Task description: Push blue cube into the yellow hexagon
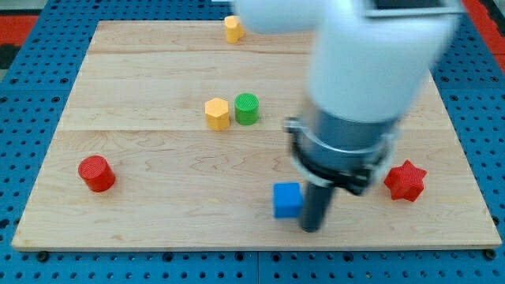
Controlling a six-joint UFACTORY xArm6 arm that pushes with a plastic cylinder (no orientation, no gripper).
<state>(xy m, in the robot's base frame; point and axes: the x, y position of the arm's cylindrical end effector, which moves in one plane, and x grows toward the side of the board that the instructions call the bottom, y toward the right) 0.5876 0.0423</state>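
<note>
The blue cube (287,199) sits on the wooden board (158,158) near the view's bottom, right of centre. The yellow hexagon (217,113) stands up and to the left of it, near the board's middle, close to a green cylinder (247,108) on its right. My tip (312,228) is the lower end of the dark rod, just right of the blue cube and slightly below it, close to or touching its right side. The arm's big white and grey body hides the board above the rod.
A red cylinder (96,173) stands at the view's left. A red star (405,181) lies at the right, beside the arm. A second yellow block (233,28) sits at the board's top edge. Blue pegboard surrounds the board.
</note>
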